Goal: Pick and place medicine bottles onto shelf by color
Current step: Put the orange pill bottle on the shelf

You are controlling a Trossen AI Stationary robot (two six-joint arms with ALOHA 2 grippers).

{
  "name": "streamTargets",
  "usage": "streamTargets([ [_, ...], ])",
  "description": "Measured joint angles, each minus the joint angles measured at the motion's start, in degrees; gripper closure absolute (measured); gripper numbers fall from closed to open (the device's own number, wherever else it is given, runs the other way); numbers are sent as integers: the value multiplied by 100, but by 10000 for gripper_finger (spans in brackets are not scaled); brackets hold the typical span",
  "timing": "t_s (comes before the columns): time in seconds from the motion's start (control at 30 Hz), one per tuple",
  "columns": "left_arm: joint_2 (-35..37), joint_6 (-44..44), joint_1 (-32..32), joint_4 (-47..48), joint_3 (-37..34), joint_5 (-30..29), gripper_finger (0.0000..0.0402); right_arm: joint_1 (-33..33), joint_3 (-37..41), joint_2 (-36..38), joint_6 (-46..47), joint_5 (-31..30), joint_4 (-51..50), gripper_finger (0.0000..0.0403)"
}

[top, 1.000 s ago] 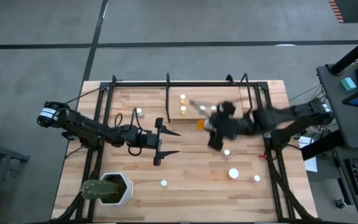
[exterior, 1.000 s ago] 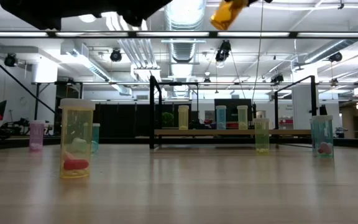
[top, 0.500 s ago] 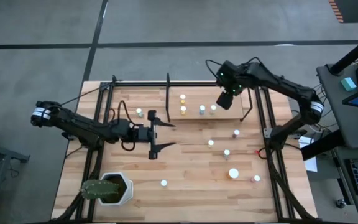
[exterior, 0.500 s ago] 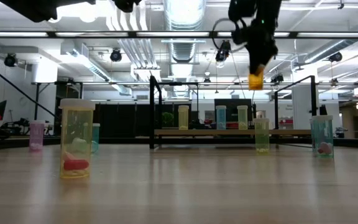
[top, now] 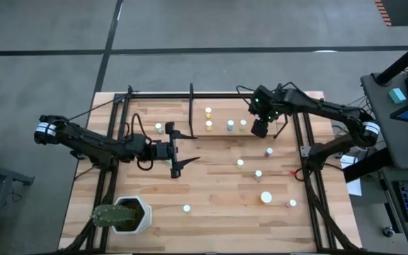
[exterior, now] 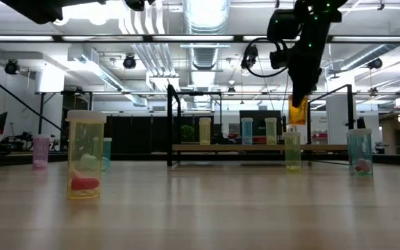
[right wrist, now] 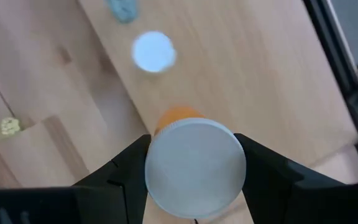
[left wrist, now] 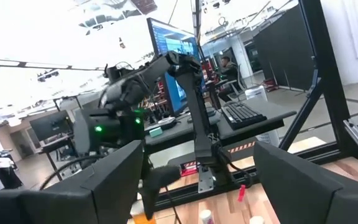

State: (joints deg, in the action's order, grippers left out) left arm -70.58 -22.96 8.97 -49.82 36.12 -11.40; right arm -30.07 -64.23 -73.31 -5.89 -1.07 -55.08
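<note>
**Orange bottle carried to the shelf, not yet set down**

The right tool (top: pixel 259 127) had swung in one second from the middle of the counter (top: pixel 218 198), up over the back, and then down to the right end of the shelf (top: pixel 217 132). It was pinching an orange medicine bottle (right wrist: pixel 180 117) by its pale cap (right wrist: pixel 195 167), one finger on each side. In the low view the orange bottle hung under the tool, a little above the shelf board and just beside the three bottles standing in a row (exterior: pixel 241 131). I judged the placing step to be close to its end: the bottle needed only to be lowered and released. Whether its place agreed with the colour order I could not say.

The left tool (top: pixel 173 150) had drawn back a little toward its own side. Its fingers were spread wide and held nothing; it waited over the left half of the counter.

Several bottles were still loose on the counter, among them a yellow one (exterior: pixel 85 155) near the low camera and a wider white-topped one (top: pixel 266 197).

Some things were hard to make out. From above, the right arm covered the orange bottle fully. The right wrist view showed mostly the cap, so the body was almost hidden. The colours of the small bottles on the shelf were unclear from above. The left wrist view looked into the room and showed the right arm partly blurred.
</note>
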Motion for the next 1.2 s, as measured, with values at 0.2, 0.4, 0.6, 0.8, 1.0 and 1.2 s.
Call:
streamTargets([
  [0.2, 39, -4, -2, -11, 0, -2, 114, 242, 424, -57, -79, 6, 653, 213],
  [0.4, 47, -7, -2, -13, 0, -2, 113, 228, 567, -190, -171, -204, 837, 213],
  [0.6, 47, -33, -2, -15, 0, -2, 113, 230, 578, -416, -186, -198, 919, 213],
  [0.8, 47, -33, -2, -13, 0, -2, 113, 231, 485, -553, -168, -310, 916, 213],
  [1.0, 47, -32, -1, -14, 0, -2, 113, 230, 423, -556, -166, -403, 897, 213],
  [1.2, 47, -31, -2, -15, 0, -2, 113, 230, 416, -556, -164, -403, 867, 186],
])
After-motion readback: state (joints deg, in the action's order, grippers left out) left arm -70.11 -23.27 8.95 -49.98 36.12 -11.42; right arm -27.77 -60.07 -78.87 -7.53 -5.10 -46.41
